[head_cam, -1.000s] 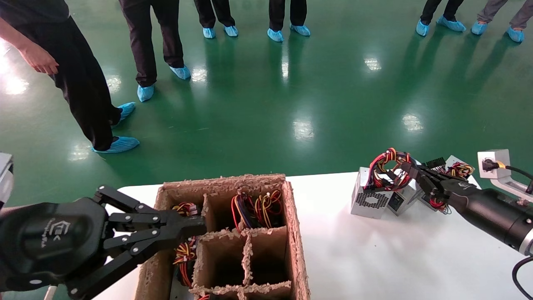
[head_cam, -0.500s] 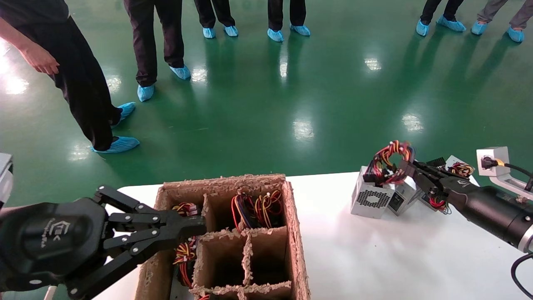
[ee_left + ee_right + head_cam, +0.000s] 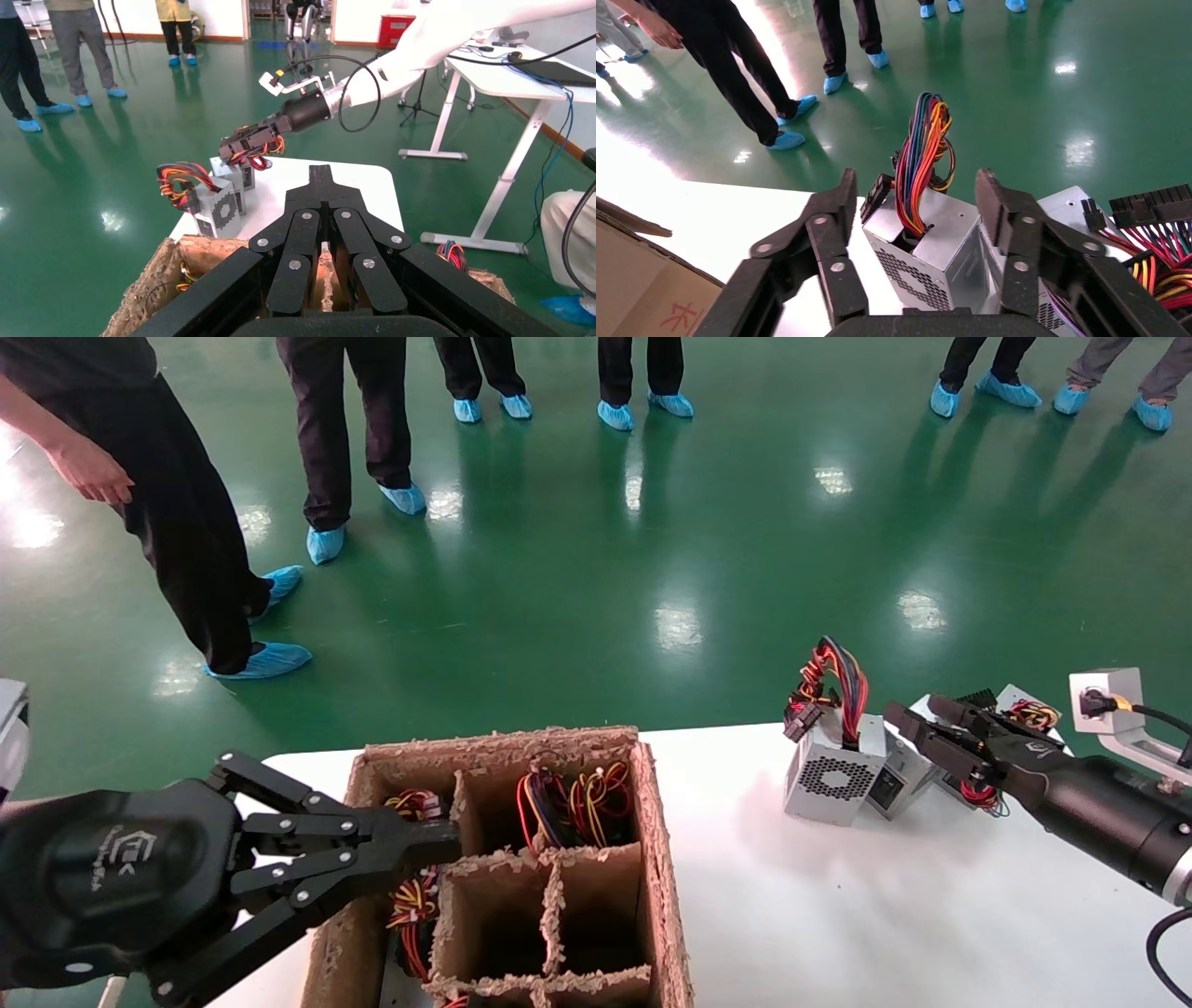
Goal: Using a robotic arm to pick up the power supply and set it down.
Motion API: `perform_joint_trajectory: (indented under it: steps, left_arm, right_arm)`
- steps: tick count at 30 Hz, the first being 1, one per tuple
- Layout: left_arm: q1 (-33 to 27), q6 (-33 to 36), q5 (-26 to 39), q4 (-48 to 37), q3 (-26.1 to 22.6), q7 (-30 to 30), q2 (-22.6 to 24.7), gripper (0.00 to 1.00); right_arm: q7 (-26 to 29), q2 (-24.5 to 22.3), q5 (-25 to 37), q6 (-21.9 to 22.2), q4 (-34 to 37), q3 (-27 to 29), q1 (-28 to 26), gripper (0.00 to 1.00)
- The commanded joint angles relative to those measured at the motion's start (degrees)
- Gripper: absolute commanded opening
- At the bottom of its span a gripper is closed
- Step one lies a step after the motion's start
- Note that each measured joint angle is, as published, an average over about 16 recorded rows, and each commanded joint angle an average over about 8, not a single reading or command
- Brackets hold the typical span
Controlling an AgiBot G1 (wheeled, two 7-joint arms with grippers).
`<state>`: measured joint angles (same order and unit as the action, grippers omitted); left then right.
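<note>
The power supply [image 3: 832, 777] is a small silver box with a hexagon vent, standing on the white table [image 3: 838, 915] near its far right edge. Its red, yellow, black and blue wires [image 3: 827, 684] rise from its top. My right gripper [image 3: 911, 706] hangs open just to the right of the box, holding nothing. In the right wrist view the power supply [image 3: 947, 235] sits just beyond the open right gripper [image 3: 916, 202], and its wires [image 3: 921, 165] stand up between the fingers. My left gripper [image 3: 447, 840] is shut and empty over the cardboard box [image 3: 663, 831].
A second silver box [image 3: 892, 784] leans against the power supply's right side, and another unit with wires [image 3: 1022, 712] lies behind my right arm. The divided cardboard box holds wire bundles [image 3: 568, 798] in its far cells. People stand on the green floor beyond the table.
My right gripper had the wire loop pinched and lifted; now it has let go and stands open. The wires have sprung upright over the box's left side.
</note>
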<state>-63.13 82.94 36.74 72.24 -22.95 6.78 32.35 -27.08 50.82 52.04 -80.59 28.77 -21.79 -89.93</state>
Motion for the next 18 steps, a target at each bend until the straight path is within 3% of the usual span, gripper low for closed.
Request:
perform_joint_trajectory:
  steps: [1, 11, 18]
  left_arm:
    - [0.0, 0.0, 0.0, 0.0, 0.0, 0.0, 0.0, 0.0]
    - [0.0, 0.0, 0.0, 0.0, 0.0, 0.0, 0.0, 0.0]
    - [0.0, 0.0, 0.0, 0.0, 0.0, 0.0, 0.0, 0.0]
  right_arm:
    - [0.0, 0.0, 0.0, 0.1, 0.2, 0.0, 0.0, 1.0]
    - [-1.0, -0.2, 0.1, -5.8, -1.3, 0.8, -0.1, 1.0]
    - [0.8, -1.2, -0.5, -7.0, -6.3, 1.3, 1.2, 1.0]
